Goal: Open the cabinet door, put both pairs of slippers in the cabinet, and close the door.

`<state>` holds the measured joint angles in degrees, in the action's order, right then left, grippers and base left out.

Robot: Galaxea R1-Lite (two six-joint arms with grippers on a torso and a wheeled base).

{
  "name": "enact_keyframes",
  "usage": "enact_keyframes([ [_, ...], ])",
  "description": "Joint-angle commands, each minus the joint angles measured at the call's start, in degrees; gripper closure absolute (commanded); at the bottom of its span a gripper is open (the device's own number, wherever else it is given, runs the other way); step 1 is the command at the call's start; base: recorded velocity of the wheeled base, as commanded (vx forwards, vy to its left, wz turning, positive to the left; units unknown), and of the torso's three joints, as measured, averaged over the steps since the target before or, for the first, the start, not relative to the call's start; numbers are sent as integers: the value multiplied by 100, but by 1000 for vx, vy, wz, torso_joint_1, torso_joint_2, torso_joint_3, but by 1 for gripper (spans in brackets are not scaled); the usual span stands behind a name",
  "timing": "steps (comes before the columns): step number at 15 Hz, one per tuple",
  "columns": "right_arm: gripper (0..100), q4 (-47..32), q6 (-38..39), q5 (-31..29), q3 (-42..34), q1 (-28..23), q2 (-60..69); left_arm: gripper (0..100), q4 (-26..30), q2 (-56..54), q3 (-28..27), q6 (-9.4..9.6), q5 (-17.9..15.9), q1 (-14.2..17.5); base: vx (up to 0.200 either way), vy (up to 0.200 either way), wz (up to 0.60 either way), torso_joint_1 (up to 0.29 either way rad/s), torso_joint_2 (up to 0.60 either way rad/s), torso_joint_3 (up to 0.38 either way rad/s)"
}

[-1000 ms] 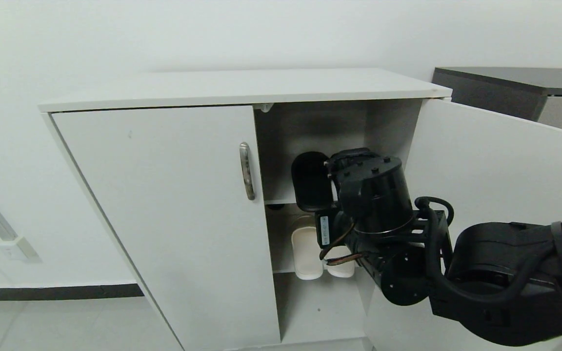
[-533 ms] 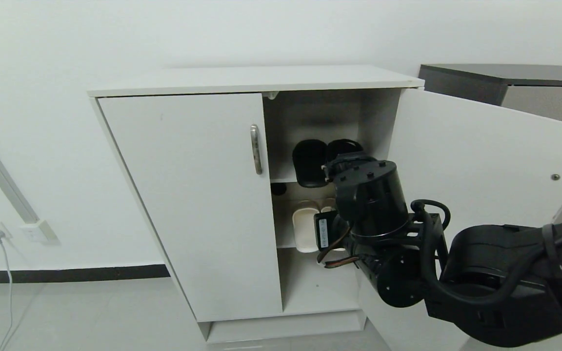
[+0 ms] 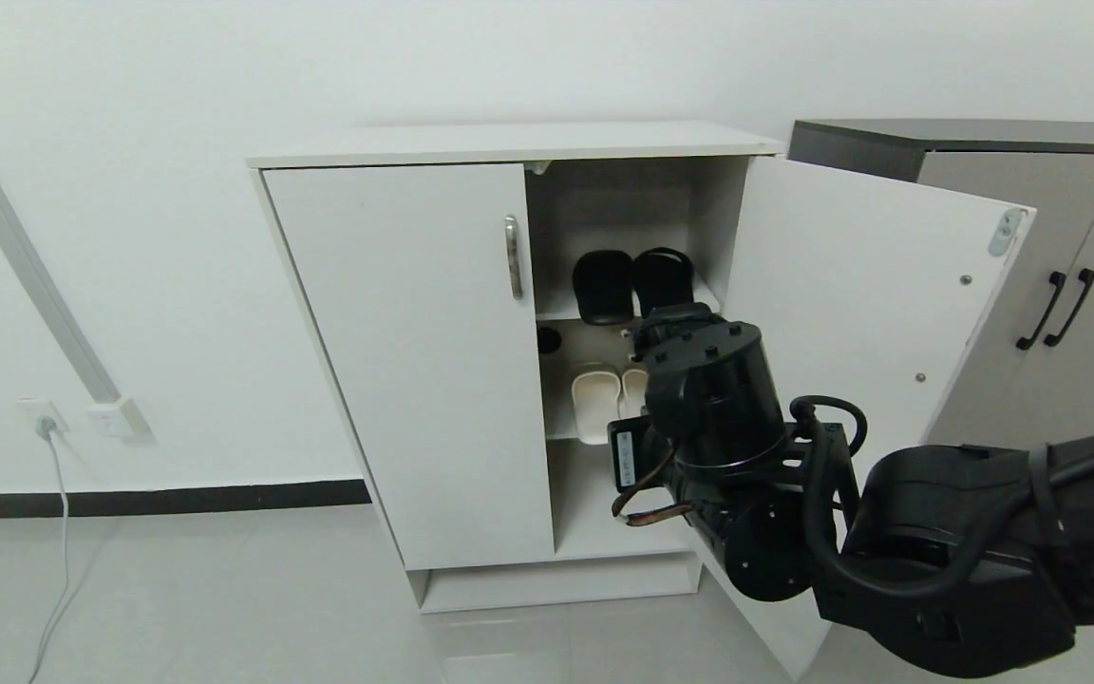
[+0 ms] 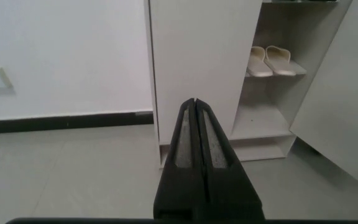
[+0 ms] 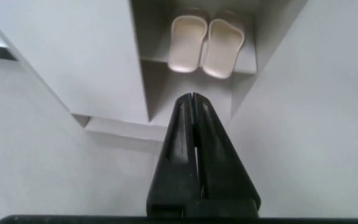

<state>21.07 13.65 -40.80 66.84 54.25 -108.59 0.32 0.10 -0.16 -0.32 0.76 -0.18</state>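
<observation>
White slippers sit side by side on the middle shelf of the cabinet, heels toward me. The black slippers lie the same way on the shelf above. With both pairs housed, I judge the loading is done and only the closing is left.

That explains the right door: it is swung wide toward me, on the right of the opening, with its inner face showing. The left door is flush shut, its handle at the inner edge. It was never needed, as both pairs fit behind the right half.

My right gripper has its fingers pressed together and carries nothing. It points into the opening, near the front of the cabinet. The white slippers lie beyond its tip, farther in and well apart from it, and the black pair is farther and higher. The open door runs just to the right of my right arm. To shut it I judge I must get round to its outer face or its free edge, and I am on the inner side now.

My left gripper is likewise closed and empty. It is held back on the near left, facing the left door, well apart from the cabinet and from the white slippers.
</observation>
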Motion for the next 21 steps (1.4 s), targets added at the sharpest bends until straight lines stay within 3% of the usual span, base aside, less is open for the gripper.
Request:
enact_keyframes([
  [1,100,3,6,2,-4,-11,-83,100,3,8,-2,-3,4,1,0,0,0,0,0,0],
  [17,100,223,-47,108,-207,-371,-241,100,3,8,7,23,4,1,0,0,0,0,0,0],
  [21,100,223,-56,108,-286,-371,-206,100,3,8,-2,23,4,1,0,0,0,18,-273,-262],
])
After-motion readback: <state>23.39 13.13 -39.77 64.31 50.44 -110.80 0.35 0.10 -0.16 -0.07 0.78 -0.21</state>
